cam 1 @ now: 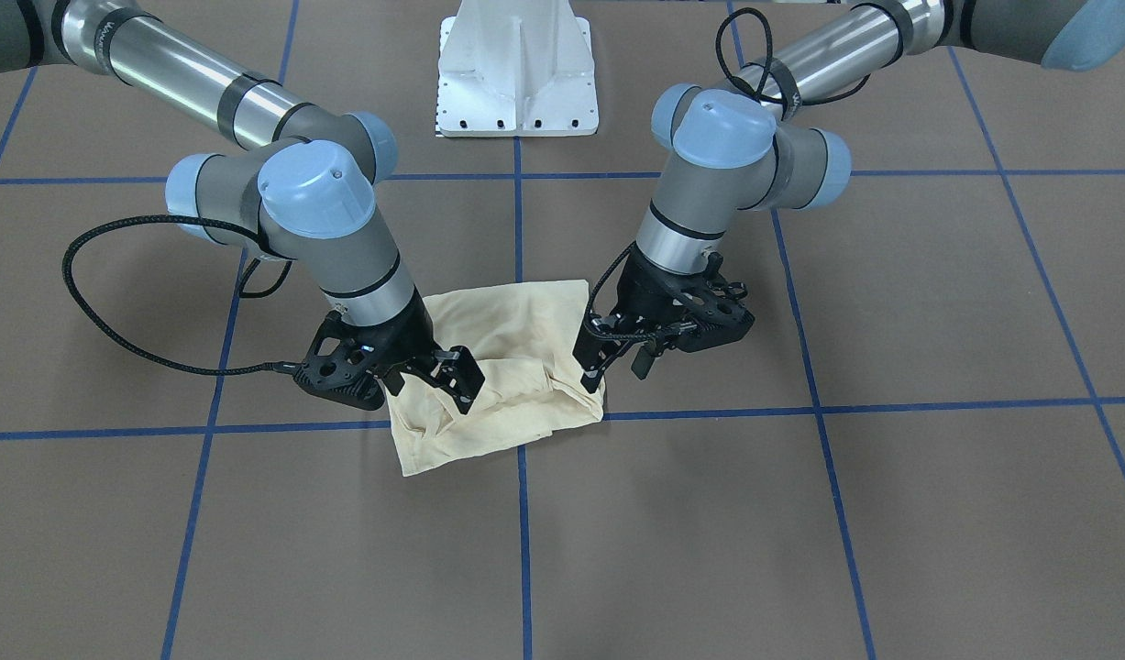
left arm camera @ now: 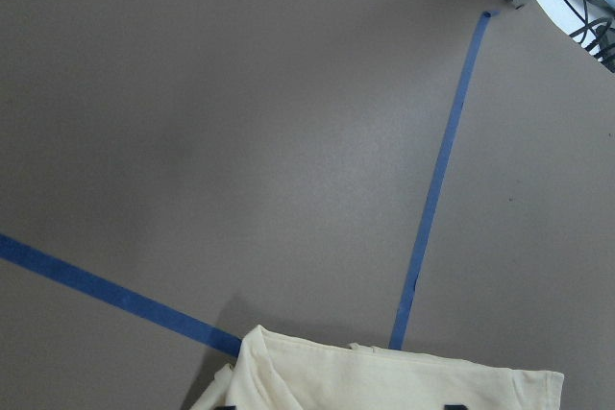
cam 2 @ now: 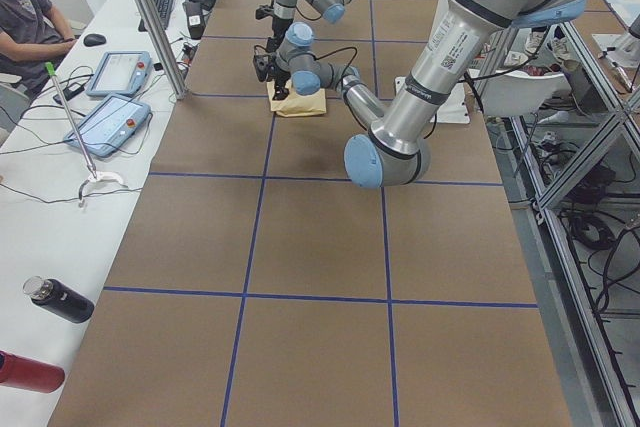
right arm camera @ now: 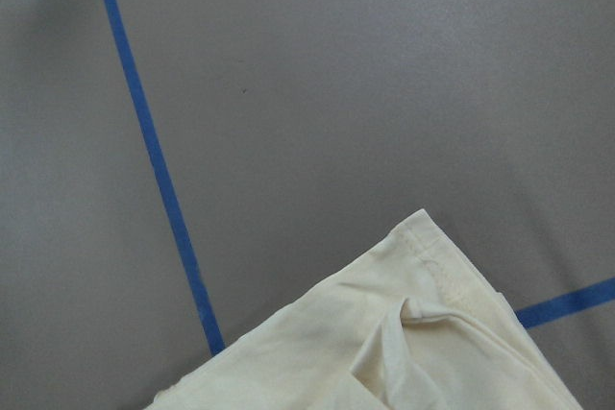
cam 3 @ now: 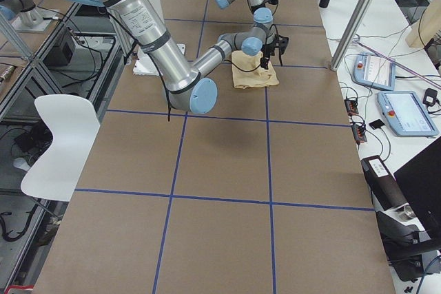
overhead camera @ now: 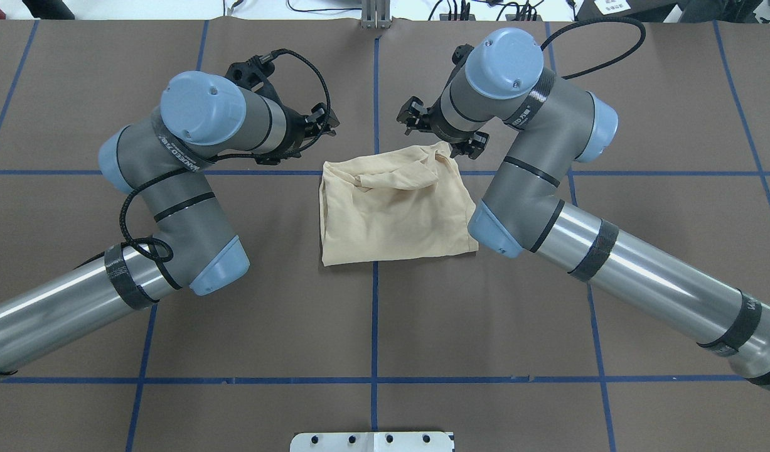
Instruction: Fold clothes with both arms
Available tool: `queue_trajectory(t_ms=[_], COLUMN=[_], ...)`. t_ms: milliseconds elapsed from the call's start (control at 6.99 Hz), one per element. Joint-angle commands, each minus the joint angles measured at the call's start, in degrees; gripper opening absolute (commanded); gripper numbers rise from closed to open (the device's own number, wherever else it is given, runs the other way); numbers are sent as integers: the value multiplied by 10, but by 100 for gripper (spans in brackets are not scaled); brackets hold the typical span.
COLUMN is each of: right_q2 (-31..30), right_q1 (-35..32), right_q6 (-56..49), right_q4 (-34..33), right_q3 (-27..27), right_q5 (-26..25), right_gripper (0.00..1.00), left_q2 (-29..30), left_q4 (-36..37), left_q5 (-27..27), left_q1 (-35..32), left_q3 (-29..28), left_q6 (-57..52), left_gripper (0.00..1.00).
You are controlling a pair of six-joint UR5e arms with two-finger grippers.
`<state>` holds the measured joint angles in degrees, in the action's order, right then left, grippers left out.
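The cream-yellow T-shirt (cam 1: 516, 367) lies folded into a compact rectangle at the table's middle (overhead camera: 391, 213). Its edge away from the robot is rumpled and no print shows. My left gripper (cam 1: 614, 370) hangs open at that far edge's left corner, both fingertips well above the cloth. My right gripper (cam 1: 429, 392) hangs open over the far right corner. Neither holds cloth. The left wrist view shows the shirt's edge (left arm camera: 384, 381) at the bottom. The right wrist view shows a hemmed corner (right arm camera: 413, 333).
The white pedestal base (cam 1: 516, 73) stands behind the shirt. Blue tape lines (overhead camera: 375, 314) grid the brown table. A seated person (cam 2: 25, 17), control tablets (cam 2: 105, 122) and a black bottle (cam 2: 55, 299) are along the operators' side. A white chair (cam 3: 58, 135) stands off the table.
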<state>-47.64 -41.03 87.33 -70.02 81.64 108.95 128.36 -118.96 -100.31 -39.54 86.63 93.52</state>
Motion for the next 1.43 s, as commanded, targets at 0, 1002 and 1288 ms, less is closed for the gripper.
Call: queue_trajectory(t_ms=[0,1002,1288], right_q2=[-9,25,37], right_q1=[50,133,130], right_q6=[-22,-225,-228], right_q4=[-5,-94,-26], right_q3=[37,14,-50], right_q5=[-49,-174,-175], right_gripper=[99,99,99], left_q2=[-25,-56,-56], left_q4=[16,45,46], left_q5=[-22,-23,-23], left_q1=[-21,-35,-35], left_q3=[19,44,44], left_q6=[-31,-70,-69], left_gripper=[84,87,87])
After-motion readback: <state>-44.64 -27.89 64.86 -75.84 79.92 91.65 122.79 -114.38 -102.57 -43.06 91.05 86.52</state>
